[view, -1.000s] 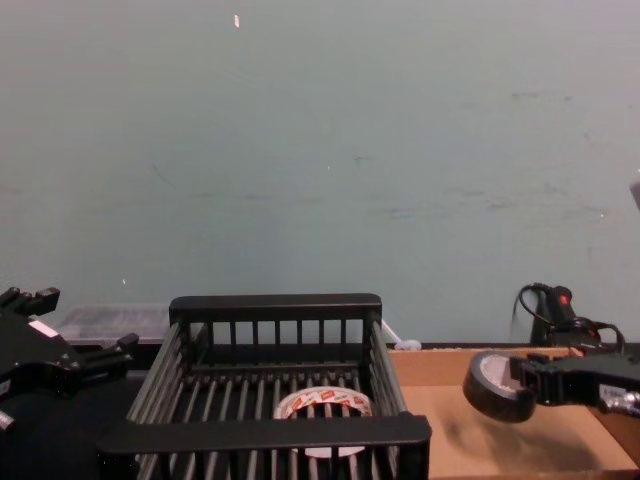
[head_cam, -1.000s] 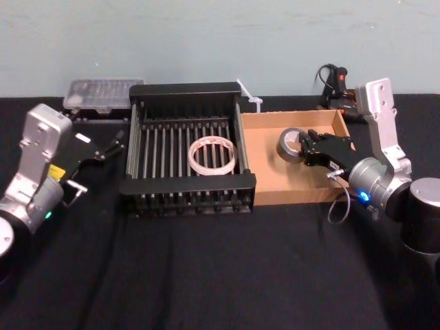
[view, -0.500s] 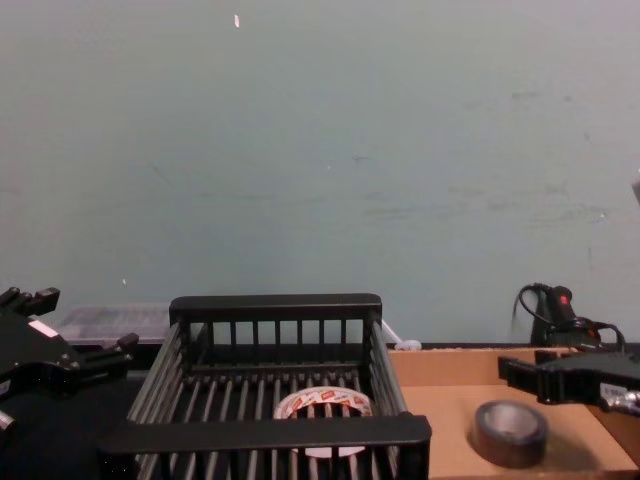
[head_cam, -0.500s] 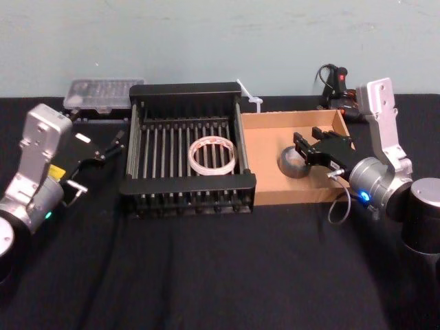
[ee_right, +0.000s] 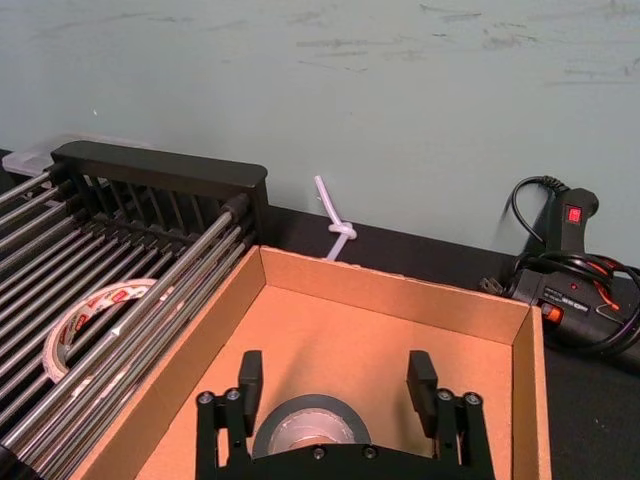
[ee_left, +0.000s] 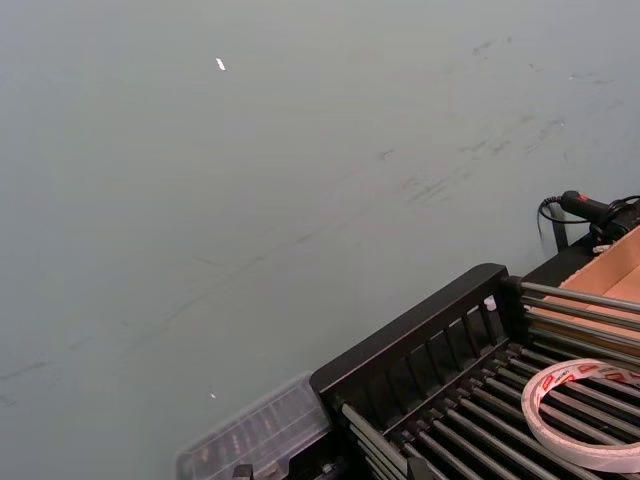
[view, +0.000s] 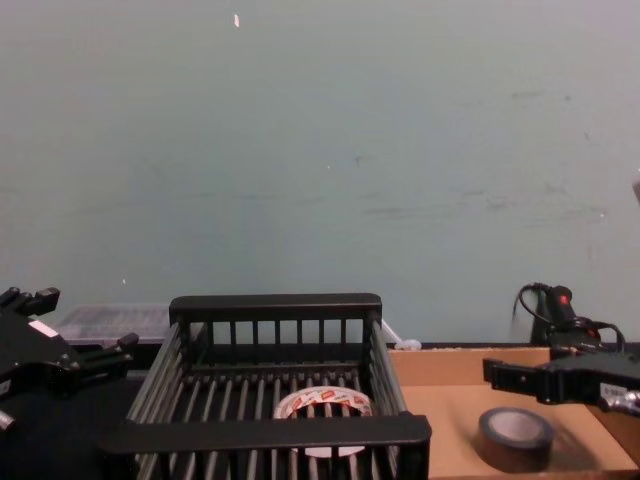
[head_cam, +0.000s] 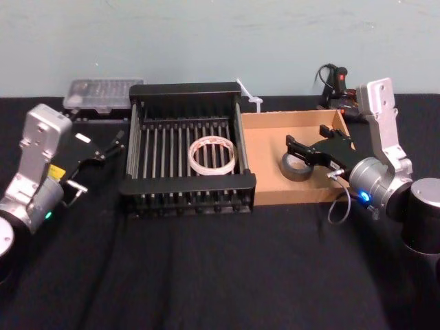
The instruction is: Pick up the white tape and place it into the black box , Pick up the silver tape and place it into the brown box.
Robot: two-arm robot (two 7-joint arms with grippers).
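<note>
— Where is the silver tape (head_cam: 298, 167) seen?

— Now it is found lying flat on the floor of the brown box (head_cam: 267, 180), free of any grip. From the chest it is viewed from the side, resting on the cardboard near the box's front wall. The right gripper (head_cam: 311, 145) is held just above it, and its fingers (ee_right: 250, 373) are spread wide, one to each side of the roll, with nothing touched by them.

— And the white tape (head_cam: 212, 154)?

— It is laid flat on the barred floor of the black box (head_cam: 187, 185), towards the side next to the brown box. Its red marks are made out on the inner wall of the ring. The two boxes are set side by side, touching, on the black-covered counter (head_cam: 206, 268).

— How is the left gripper (head_cam: 113, 143) placed?

— It is kept beside the black box, on the side away from the brown box, just off the rim. Its fingers are seen spread wide, and nothing is held in them. A clear plastic case (head_cam: 103, 91) is noted behind it, near the black box's far corner, and a black corded tool (head_cam: 335, 84) with a red switch is noted behind the brown box.
</note>
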